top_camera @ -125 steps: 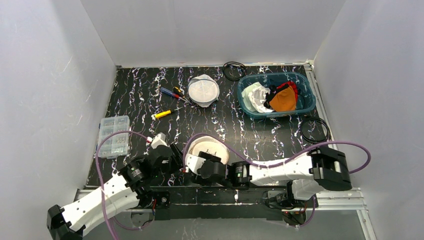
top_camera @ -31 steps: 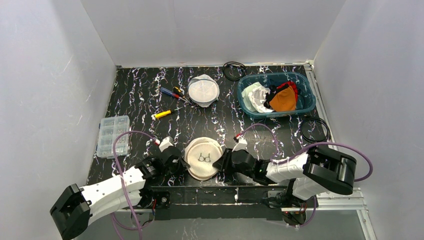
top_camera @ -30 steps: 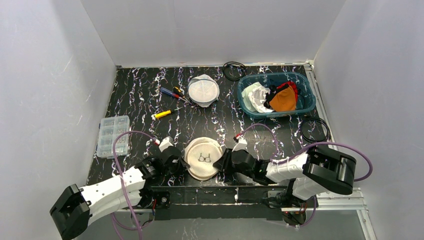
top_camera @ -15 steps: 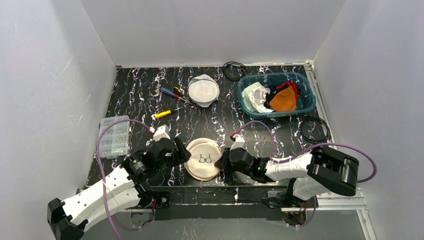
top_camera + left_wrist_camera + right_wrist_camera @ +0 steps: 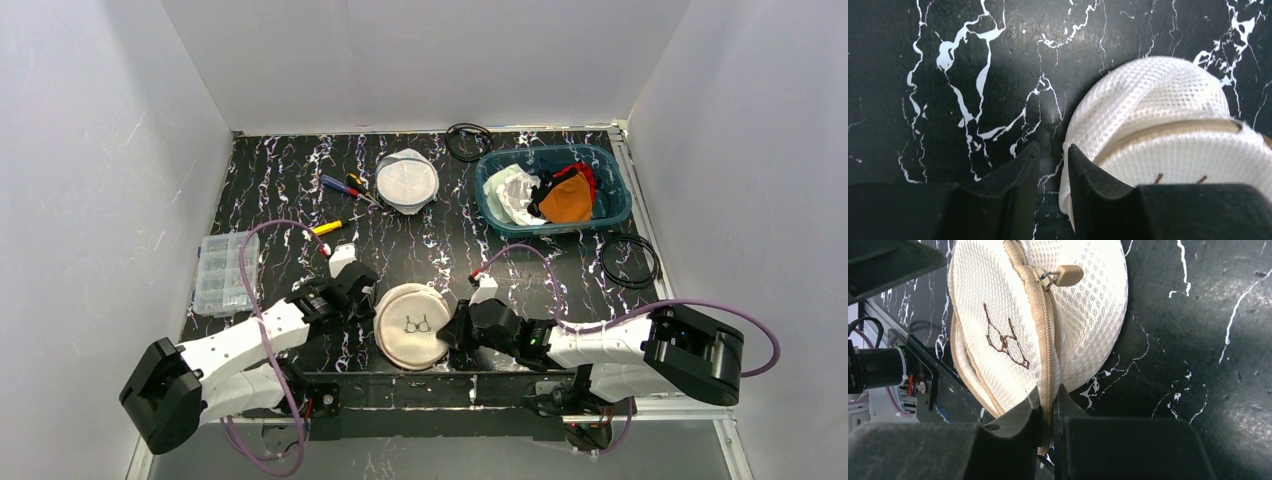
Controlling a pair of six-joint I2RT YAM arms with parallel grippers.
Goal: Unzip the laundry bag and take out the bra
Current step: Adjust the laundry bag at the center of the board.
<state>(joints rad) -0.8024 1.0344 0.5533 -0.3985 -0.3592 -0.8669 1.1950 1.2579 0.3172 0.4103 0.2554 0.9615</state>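
round white mesh laundry bag [image 5: 411,325] lower centre, top view; right gripper [image 5: 1048,412] clamped on its tan zipper band [image 5: 1040,325]; tan zipper pull [image 5: 1064,275] straight up-frame along band; left gripper [image 5: 1050,156] slightly apart, empty, beside bag rim

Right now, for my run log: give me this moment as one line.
left gripper: narrowly open, empty, beside laundry bag | right gripper: shut on bag's zipper seam | zipper pull: free

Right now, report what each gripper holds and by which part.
The right gripper pinches the laundry bag by its tan zipper seam, away from the pull tab. The left gripper holds nothing, jaws slightly apart beside the bag.
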